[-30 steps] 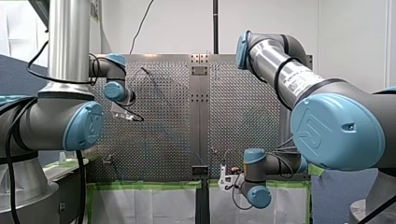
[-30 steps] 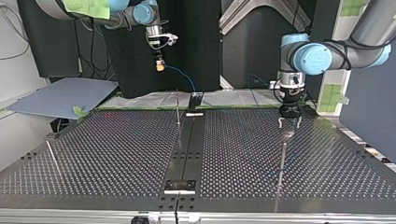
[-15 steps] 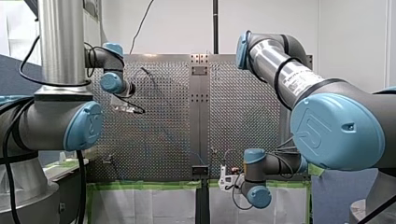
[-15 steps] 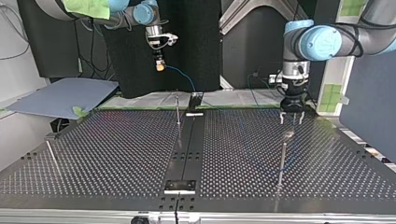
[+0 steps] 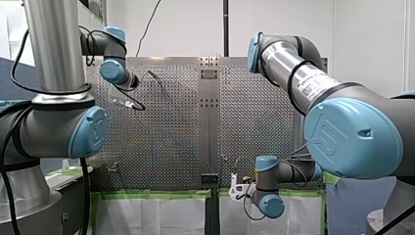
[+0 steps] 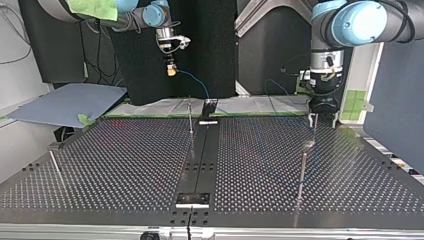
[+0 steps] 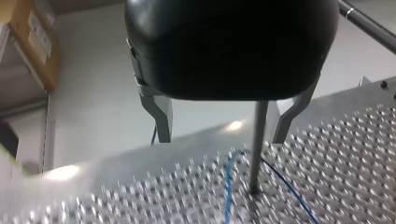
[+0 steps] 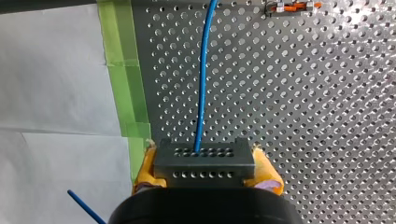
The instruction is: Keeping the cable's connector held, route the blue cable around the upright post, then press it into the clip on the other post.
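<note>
Nearest the top-view camera, at about 4 o'clock, stands the post [image 6: 301,172] with what looks like the clip [image 6: 308,144] on its tip. Nothing's in it yet.

Just behind, around 2 o'clock, the left gripper [image 6: 321,119] is the bit that's changed. A second ago it was hanging right over that tip, and now it's lifted and backed off toward the far edge of the counter [image 6: 125,160]. Its jaws are spread wide and empty. Its own wrist view agrees: a post, probably the same one, stands ahead between the open fingers [image 7: 159,116], untouched. The blue cable [image 7: 228,186] lies flat on the counter just beside the post's foot.

Further back, near 12 o'clock, the thin post [image 6: 190,117] has no cable around it, as far as anyone can make out. Farthest off, at 11 o'clock, the right gripper [image 6: 171,71] hasn't budged and hangs out past the counter's far edge. The right wrist view shows its yellow pads [image 8: 145,169] clamped on the grey connector [image 8: 204,162], with the cable running straight out of it over the holes.

So the connector-holding part looks fine. But the left arm pulling away empty reads like a reposition, not progress. Routing seems not begun, and the clip step is still waiting.
</note>
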Motion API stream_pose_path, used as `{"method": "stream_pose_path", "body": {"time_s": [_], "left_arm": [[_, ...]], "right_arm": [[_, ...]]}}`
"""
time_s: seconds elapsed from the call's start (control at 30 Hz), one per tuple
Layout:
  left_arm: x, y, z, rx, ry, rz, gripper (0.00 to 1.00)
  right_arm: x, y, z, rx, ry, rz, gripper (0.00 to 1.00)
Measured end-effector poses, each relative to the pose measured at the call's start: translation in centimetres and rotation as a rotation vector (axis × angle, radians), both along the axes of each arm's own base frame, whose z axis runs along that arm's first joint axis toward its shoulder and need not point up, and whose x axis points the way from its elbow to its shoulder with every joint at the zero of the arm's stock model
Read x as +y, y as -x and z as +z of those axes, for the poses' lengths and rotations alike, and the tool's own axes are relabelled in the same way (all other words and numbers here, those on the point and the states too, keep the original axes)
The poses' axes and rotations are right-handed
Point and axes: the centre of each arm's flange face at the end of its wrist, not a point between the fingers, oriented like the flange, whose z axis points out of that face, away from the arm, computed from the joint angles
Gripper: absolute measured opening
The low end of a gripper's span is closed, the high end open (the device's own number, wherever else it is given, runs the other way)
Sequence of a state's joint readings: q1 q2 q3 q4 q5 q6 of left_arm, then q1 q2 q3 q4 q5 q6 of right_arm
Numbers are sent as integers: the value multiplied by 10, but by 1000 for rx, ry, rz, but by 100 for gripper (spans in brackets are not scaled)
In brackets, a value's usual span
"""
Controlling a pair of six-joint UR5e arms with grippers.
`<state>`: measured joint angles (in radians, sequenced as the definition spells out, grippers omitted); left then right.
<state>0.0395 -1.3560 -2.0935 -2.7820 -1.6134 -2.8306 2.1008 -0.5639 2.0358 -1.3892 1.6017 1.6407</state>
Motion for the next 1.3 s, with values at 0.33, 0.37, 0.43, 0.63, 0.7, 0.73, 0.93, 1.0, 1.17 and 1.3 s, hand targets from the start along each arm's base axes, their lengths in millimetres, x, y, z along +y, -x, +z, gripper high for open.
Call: {"method": "stream_pose_path", "body": {"time_s": [0.33, 0.37, 0.43, 0.63, 0.7, 0.73, 0.93, 1.0, 1.17, 1.3], "left_arm": [[0, 25, 37, -39, -100, 18, 99], [-1, 27, 43, -43, -111, 14, 99], [-3, 27, 50, -43, -129, 12, 99], [-4, 17, 60, -3, -185, 23, 99], [-4, 11, 61, 20, -205, 34, 99], [-3, 8, 61, 31, -214, 40, 99], [-3, -4, 67, 85, -272, 71, 99], [-5, -5, 74, 90, -291, 74, 99], [-11, -4, 95, 92, -344, 62, 99], [-15, -3, 111, 91, -385, 40, 99]], "right_arm": [[0, 0, -1, 2, -11, -1, 0], [0, 0, -1, 3, -13, -1, 0], [0, 0, -1, 6, -15, -1, 0], [2, -1, -2, 9, -17, 2, 0], [2, -1, -1, 9, -16, 3, 0], [2, -1, -1, 9, -15, 3, 0], [2, -2, -1, 6, -10, 5, 0], [1, -2, -1, 4, -8, 5, 0], [1, -3, 0, 3, -5, 5, 0], [1, -3, 0, 3, -4, 5, 0]]}}
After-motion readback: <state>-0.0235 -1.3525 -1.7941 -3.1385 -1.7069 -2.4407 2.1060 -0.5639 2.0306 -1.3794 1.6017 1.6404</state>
